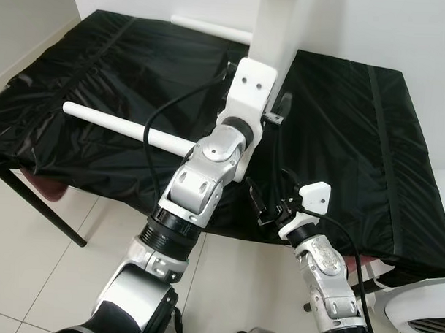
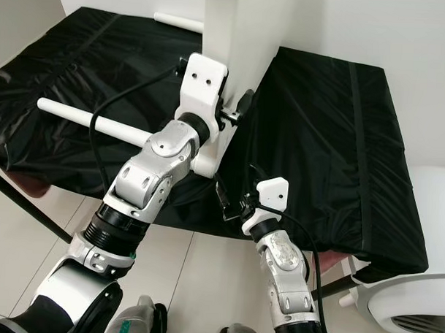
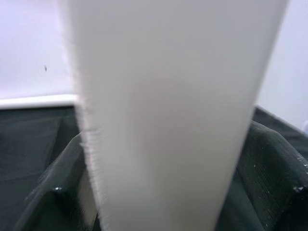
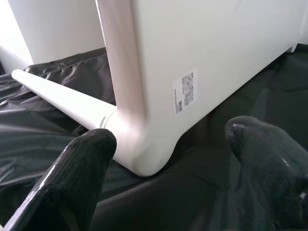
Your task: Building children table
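The left gripper (image 1: 277, 110) is closing its two black fingers on the edge of the smooth white rectangular tabletop panel (image 2: 231, 35), which is standing on its edge on the black crinkled plastic cover (image 1: 340, 134); the jaws are still open around the panel. In the left wrist view the panel (image 3: 168, 115) is appearing as a broad matte white band between the dark fingers.

The right gripper (image 1: 269, 201) is hovering at about 5 o'clock from the panel's lower rounded corner, just apart from it, and its rubbery black fingers (image 4: 82, 178) are standing wide apart, holding nothing. A small printed label (image 4: 185, 91) is sitting on the panel's face.

A round white table leg (image 1: 121, 126) is projecting from the panel's lower corner towards 9 o'clock and is lying over the cover. A second white leg (image 2: 178, 20) is lying at about 11 o'clock, behind the panel.
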